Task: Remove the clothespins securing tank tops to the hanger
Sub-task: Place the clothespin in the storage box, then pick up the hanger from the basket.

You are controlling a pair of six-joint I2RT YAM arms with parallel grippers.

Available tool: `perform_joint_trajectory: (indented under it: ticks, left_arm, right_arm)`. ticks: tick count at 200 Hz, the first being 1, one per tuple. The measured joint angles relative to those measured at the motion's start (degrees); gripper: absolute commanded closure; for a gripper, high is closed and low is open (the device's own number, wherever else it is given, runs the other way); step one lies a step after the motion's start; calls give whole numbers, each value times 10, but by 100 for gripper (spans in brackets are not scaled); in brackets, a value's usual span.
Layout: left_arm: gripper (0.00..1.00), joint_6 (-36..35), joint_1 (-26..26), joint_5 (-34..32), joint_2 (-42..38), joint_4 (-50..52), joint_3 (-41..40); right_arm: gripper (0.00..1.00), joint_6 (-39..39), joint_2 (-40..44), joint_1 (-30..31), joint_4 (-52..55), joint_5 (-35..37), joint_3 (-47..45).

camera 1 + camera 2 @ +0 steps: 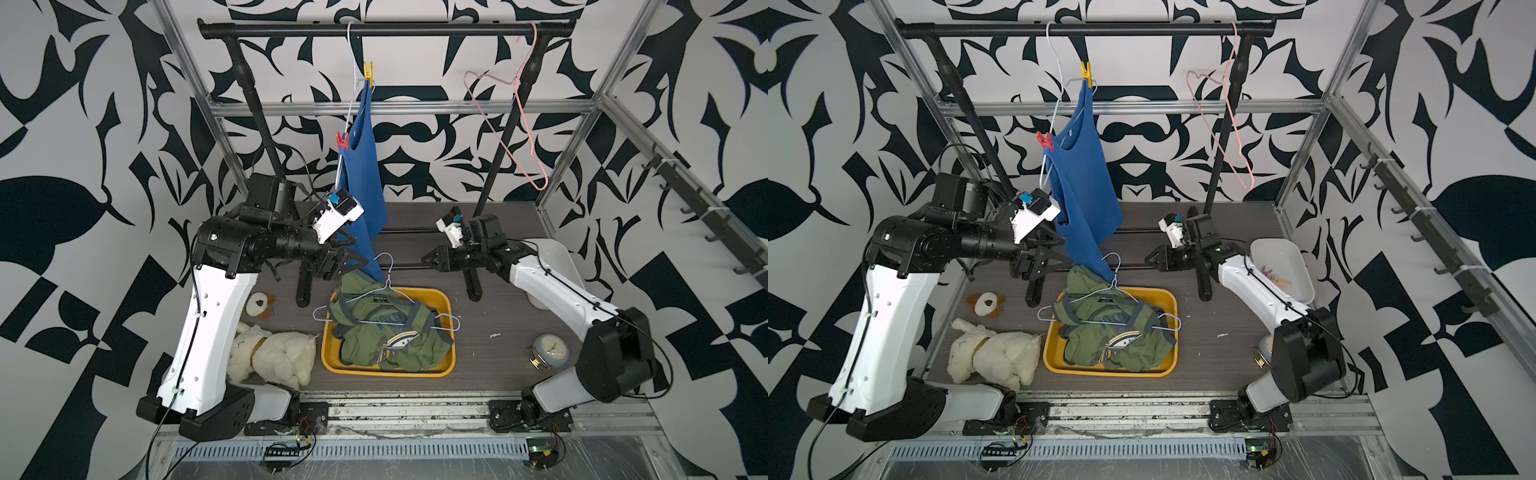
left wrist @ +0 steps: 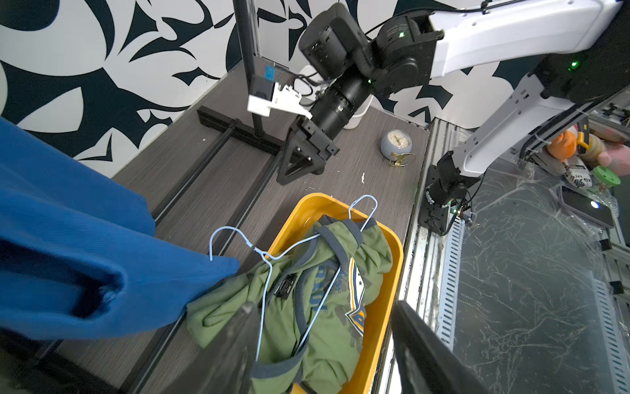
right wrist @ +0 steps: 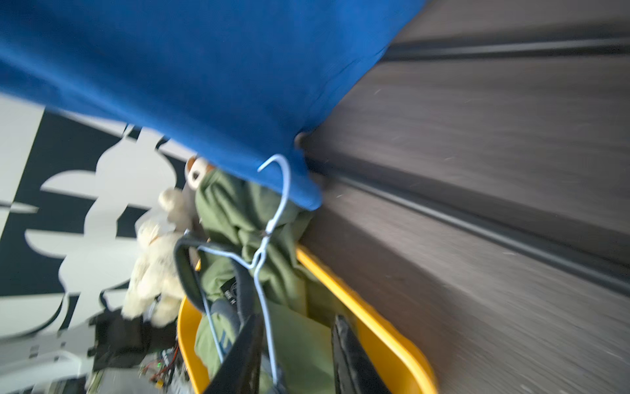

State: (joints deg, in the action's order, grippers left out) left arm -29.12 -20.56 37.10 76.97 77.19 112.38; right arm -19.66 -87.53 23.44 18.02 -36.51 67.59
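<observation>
Yellow clothespin (image 1: 1086, 71) and red clothespin (image 1: 1045, 141) pin the blue tank top (image 1: 1084, 178).

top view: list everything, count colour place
rail: 1, black, back
tray: 1, yellow, centre
hangers: 3, white, pink on rail, one pale blue in tray
blue top: 1, blue, on white hanger
pegs: 2, red, yellow, on its straps
green tops: seemingly 2, olive, tray
dog: 1, cream, left
toy: 1, white-brown, behind dog
clock: 1, grey, right
bin: 1, white, far right, holds pegs
left hand: 1, black, open, by blue top
right hand: 1, black, open, empty
</observation>
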Motion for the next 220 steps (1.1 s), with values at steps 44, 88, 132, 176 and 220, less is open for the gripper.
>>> perform_joint_trajectory:
  ticks: [44, 88, 132, 176, 220]
  left_arm:
    - [34, -1, 0, -2, -7, 4, -13]
    - [34, -3, 0, -3, -5, 4, -13]
    - [34, -3, 0, -3, -5, 4, -20]
    - [34, -3, 0, -3, -5, 4, -21]
    - [34, -3, 0, -3, -5, 4, -21]
  right_arm:
    - [65, 7, -61, 65, -17, -20, 7]
    - [65, 12, -117, 104, -25, -19, 27]
    - [65, 18, -140, 121, -28, -20, 47]
    - [80, 30, -147, 121, -24, -23, 56]
    - [83, 38, -147, 121, -20, -34, 56]
